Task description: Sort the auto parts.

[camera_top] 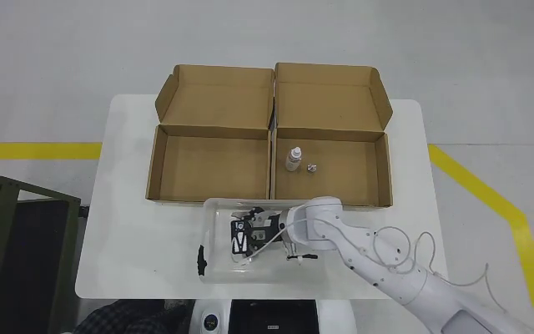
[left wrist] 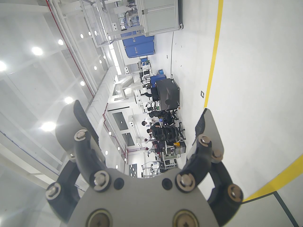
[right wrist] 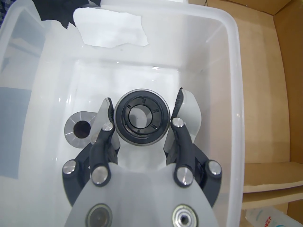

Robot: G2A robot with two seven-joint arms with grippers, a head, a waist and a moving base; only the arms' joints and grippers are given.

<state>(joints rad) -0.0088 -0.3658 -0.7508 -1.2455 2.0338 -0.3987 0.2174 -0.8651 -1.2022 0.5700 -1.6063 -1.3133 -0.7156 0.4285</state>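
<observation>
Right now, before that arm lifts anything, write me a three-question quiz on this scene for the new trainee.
1. True or false: the left gripper holds a part.
2. The right gripper has its fingers either side of which part in the clear bin? A) silver bushing B) black ring C) rubber hose
3. Which cardboard box holds the white bottle?
Key: 1 false, it is open and empty. 2 B. 3 The box on the robot's right.
</observation>
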